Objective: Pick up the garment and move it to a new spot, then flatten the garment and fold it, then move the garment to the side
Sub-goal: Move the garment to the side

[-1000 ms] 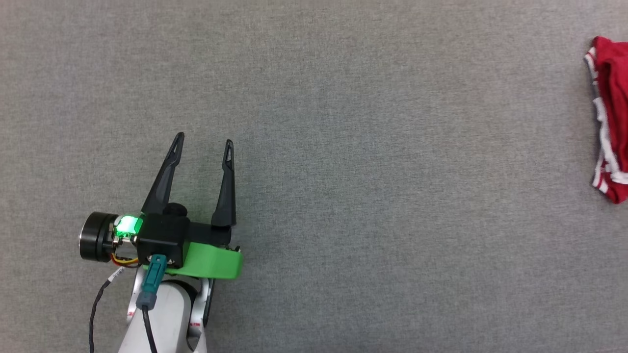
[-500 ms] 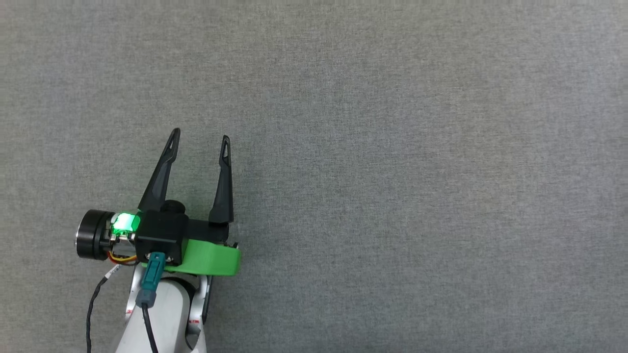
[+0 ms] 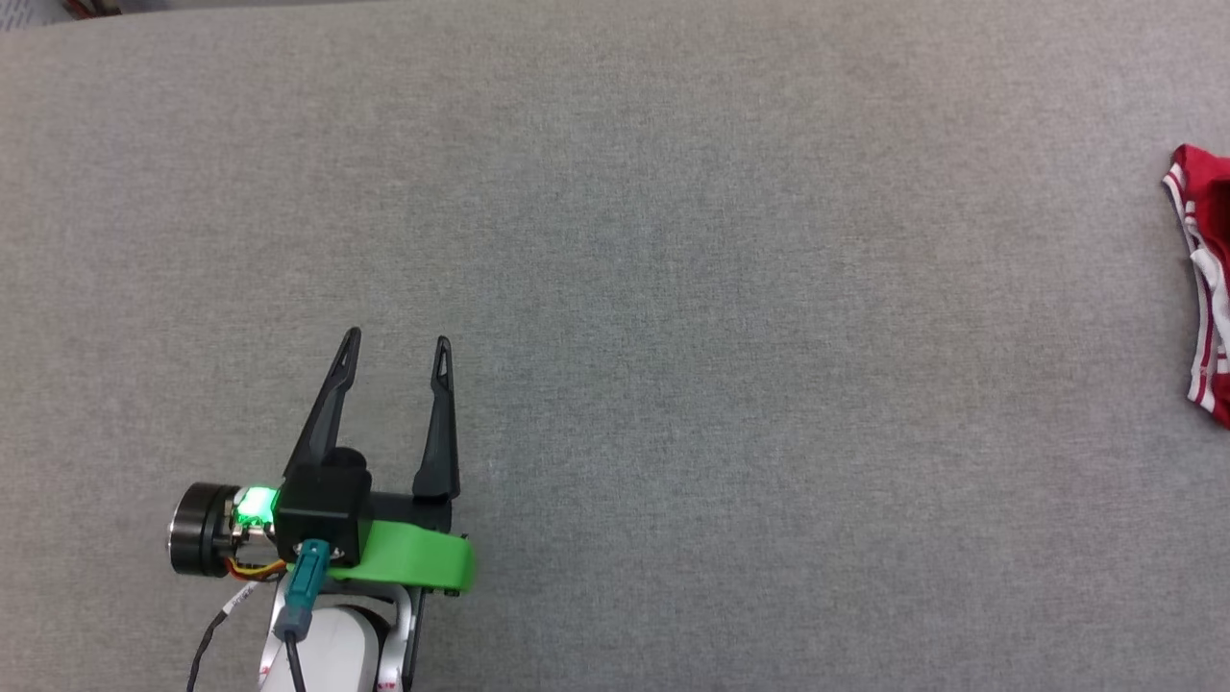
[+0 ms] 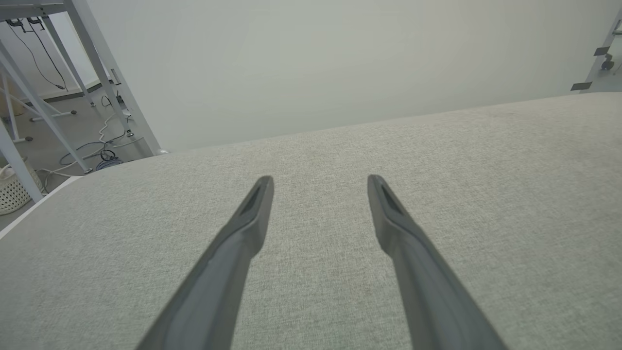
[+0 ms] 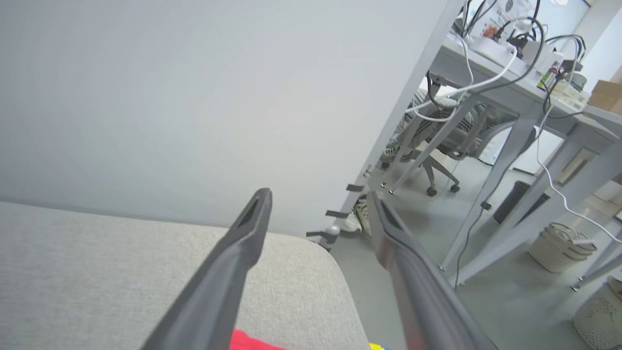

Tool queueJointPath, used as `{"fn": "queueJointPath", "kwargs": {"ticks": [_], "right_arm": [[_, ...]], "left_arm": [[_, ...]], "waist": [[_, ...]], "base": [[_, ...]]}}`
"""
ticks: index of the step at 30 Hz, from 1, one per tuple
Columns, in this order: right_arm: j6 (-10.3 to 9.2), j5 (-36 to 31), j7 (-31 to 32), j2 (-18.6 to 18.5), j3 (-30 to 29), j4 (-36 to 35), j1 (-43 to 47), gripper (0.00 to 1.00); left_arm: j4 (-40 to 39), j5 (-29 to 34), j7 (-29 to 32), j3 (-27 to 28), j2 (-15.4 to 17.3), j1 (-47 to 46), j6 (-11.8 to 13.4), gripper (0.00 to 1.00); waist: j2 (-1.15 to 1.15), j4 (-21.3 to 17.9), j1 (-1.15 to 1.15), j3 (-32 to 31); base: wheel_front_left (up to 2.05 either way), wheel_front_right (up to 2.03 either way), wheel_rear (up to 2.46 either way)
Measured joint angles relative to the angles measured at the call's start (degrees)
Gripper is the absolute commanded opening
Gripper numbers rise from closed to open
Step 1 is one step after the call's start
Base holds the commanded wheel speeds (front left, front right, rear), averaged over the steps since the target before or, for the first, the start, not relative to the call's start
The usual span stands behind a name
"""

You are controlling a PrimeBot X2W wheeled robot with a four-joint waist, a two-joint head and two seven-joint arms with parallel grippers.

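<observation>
One bunched garment [image 3: 1213, 288], grey woven surface [image 3: 673, 288]

Matt woven grey cloth surface [image 3: 673, 288], red cloth garment [image 3: 1216, 192], matt plastic fingers [image 3: 439, 432]

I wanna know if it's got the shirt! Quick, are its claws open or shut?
Left claw: open, holding nothing.
Right claw: open, holding nothing.

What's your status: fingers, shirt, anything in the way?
Left fingers open, empty. Right fingers open, empty. Shirt lying loose at table's far right. Nothing seen in the way.
</observation>
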Motion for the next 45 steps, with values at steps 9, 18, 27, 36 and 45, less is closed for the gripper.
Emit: {"fn": "queueJointPath", "kwargs": {"ticks": [9,18,27,36,45], "right_arm": [[0.0,-2.72,-6.0,14.5,3.21,-14.45,6.67,1.0],[-0.01,-2.02,-6.91,23.49,7.86,-17.75,17.46,1.0],[-0.01,-2.23,-7.68,29.42,7.57,-15.71,29.21,1.0],[-0.01,-3.42,-8.32,32.16,9.38,-16.29,36.5,1.0],[-0.01,-5.08,-8.5,33.3,9.1,-17.9,41.42,1.0]], "left_arm": [[1.48,-0.52,0.0,0.85,-0.97,2.68,0.45,1.0],[2.86,-0.63,0.0,1.87,-1.38,4.3,0.32,1.0],[4.15,-1.11,0.0,2.98,-1.8,6.58,-0.65,1.0],[5.17,-1.11,0.0,3.01,-2.03,8.66,-1.64,1.0],[5.72,-1.11,0.0,3.09,-2.21,10.55,-2.2,1.0]], "waist": [[0.0,2.16,0.0,-5.92],[0.0,4.95,0.0,-10.3],[0.0,6.26,0.0,-14.09],[0.0,6.8,0.0,-17.28],[0.0,7.69,0.0,-19.62]], "base": [[0.0,0.0,0.0],[0.0,0.0,0.0],[0.0,0.0,0.0],[0.0,0.0,0.0],[0.0,0.0,0.0]]}}
